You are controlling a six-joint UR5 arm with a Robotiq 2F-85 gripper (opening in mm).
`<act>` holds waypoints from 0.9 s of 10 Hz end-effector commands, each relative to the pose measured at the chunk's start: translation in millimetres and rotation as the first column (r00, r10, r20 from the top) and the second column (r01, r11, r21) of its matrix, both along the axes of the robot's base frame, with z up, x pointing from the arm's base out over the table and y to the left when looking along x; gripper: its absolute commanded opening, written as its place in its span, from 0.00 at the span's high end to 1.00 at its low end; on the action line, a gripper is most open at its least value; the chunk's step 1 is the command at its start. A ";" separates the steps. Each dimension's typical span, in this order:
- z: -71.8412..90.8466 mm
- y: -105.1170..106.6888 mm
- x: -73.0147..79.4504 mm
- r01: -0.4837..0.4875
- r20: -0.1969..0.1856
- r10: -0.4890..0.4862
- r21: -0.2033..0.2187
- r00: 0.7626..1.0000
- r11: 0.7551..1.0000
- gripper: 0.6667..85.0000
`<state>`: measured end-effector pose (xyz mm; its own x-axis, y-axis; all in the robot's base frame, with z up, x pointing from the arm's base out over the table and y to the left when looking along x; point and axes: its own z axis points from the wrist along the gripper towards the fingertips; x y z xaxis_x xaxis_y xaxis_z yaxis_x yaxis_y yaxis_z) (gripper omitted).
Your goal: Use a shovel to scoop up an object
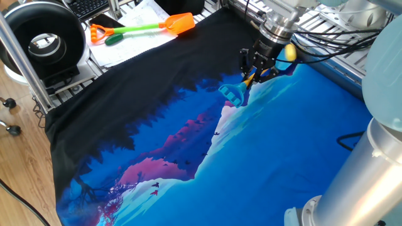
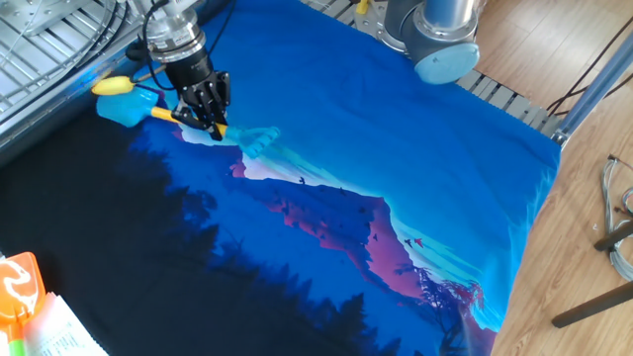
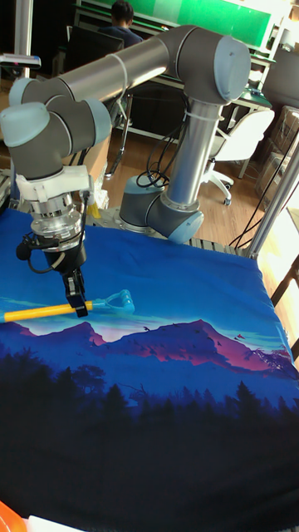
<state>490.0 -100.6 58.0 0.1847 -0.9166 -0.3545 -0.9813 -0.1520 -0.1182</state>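
My gripper (image 1: 254,70) (image 2: 209,118) (image 3: 80,306) is shut on the yellow shaft (image 2: 162,114) (image 3: 33,313) of the shovel, which is held roughly level just above the cloth. Its blue D-handle (image 1: 232,94) (image 2: 257,140) (image 3: 117,302) points toward the middle of the table. The light-blue blade (image 2: 126,107) (image 1: 287,64) points toward the table's edge. The small yellow oval object (image 2: 116,86) (image 1: 287,51) lies on or against the far part of the blade. In the tall view, blade and object are cut off at the left.
An orange-bladed, green-shafted toy shovel (image 1: 141,28) lies on papers at the far end beside a black round device (image 1: 41,37). The robot base (image 2: 440,40) stands at the cloth's edge. Metal racks (image 2: 49,40) border the side near the blade.
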 end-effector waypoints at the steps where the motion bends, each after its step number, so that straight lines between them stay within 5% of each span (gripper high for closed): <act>1: -1.5 5.1 7.0 0.033 0.005 -0.033 0.007 0.999 0.999 0.99; 6: -12.6 -0.7 6.3 0.059 -0.038 -0.061 -0.036 0.997 0.998 0.99; 9: -8.7 6.9 20.2 0.064 -0.049 -0.067 -0.066 0.997 0.996 0.99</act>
